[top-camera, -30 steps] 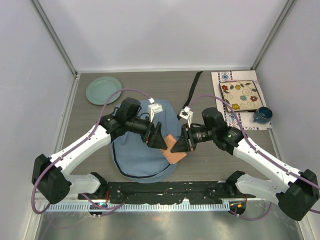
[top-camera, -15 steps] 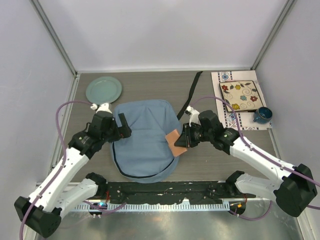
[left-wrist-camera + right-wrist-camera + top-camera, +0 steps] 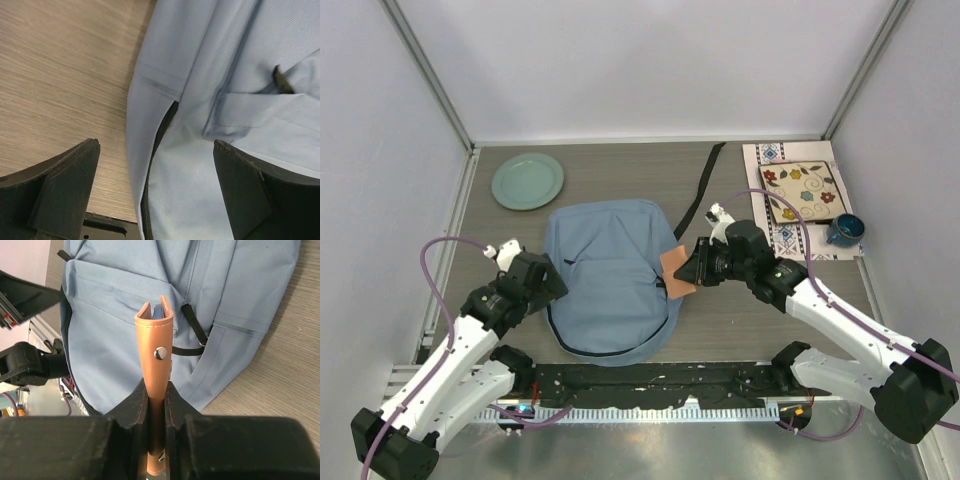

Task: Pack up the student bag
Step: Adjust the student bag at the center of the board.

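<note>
Evidently the right gripper [image 3: 155, 390] is clenched on the lower end of a slim tan leather case [image 3: 154, 340], which stands out past the fingertips over the right edge of the student bag [image 3: 605, 280]. That narrow pinch at 1 end is the first risk: if the free end catches on fabric, the case could pivot or slide out of the jaws. The left gripper [image 3: 157, 170] hangs released at the bag's left edge, gripping nothing, its 2 fingers straddling the dark zipper [image 3: 162, 125], which looks only slightly parted there. The bag lies flat and limp on the table [image 3: 740, 320], so with no hand holding a mouth open, a push from the case would likely bunch the cloth or shove the whole bag leftward instead of going in.
</note>
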{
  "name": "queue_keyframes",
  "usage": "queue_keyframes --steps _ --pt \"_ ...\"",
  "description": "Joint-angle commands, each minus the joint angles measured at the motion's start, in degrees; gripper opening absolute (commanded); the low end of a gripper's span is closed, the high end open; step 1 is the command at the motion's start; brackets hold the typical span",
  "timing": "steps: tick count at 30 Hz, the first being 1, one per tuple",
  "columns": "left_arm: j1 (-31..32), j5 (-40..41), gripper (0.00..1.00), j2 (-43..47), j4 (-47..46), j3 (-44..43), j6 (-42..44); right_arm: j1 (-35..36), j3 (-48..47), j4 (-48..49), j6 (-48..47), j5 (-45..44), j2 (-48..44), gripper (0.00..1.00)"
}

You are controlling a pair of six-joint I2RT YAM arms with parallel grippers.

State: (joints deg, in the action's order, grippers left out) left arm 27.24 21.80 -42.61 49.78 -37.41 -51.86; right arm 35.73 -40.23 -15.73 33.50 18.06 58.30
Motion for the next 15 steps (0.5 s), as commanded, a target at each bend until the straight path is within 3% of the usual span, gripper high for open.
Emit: queue_keyframes --steps 1,9,11,15 --pt "-0.2 -3.1 1.0 3.8 -4.8 3.7 -3.8 -1.0 -0.5 3.6 2.5 -0.1 -0.8 0.01" --pt "-0.2 -16.7 1.0 9.9 -24.7 15.1 -5.4 -2.2 -0.4 3.5 3.8 -0.1 -0.6 0.01" --pt "-0.2 -20.8 1.0 8.1 -32.0 17.4 -6.6 -2.5 -0.2 3.5 4.2 -0.5 -0.6 0.01" --pt "-0.1 -27.5 1.0 0.7 -36.7 16.7 -6.3 -3.3 0.1 3.2 4.6 -0.4 -0.6 0.01"
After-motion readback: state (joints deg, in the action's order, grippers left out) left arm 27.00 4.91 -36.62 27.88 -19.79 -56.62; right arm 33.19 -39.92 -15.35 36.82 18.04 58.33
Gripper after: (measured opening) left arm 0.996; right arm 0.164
